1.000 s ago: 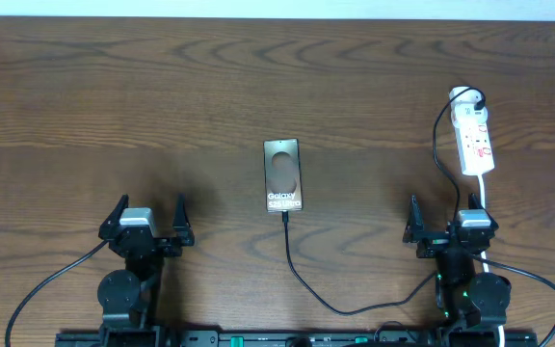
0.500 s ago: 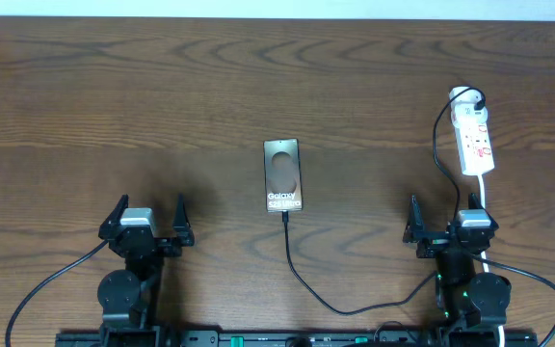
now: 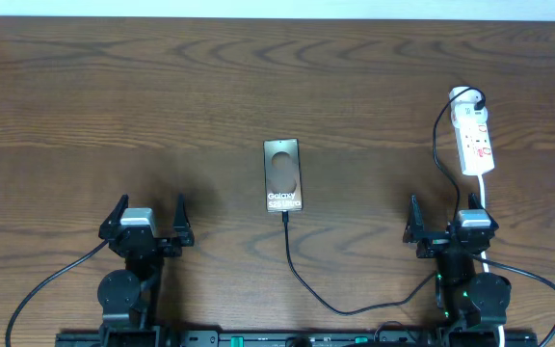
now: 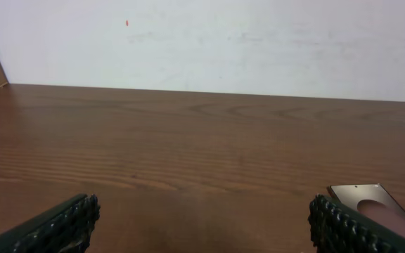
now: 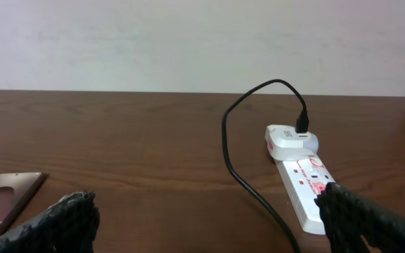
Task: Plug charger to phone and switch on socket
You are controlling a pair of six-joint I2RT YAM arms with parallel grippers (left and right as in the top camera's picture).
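Currently phone [image 3: 283, 174] long axis near-far, Galaxy end nearer; left fingers [image 3: 116, 214], right fingers [image 3: 413, 226] spread, empty.

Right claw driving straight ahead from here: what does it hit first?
Likely the charger cable, lying just ahead of the right claw, if it runs low enough; height is unclear. Beyond that, the socket, whose near end sits slightly to its right.

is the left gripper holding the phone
No, the left gripper is open and empty, and the phone lies flat on the wood well apart from it.
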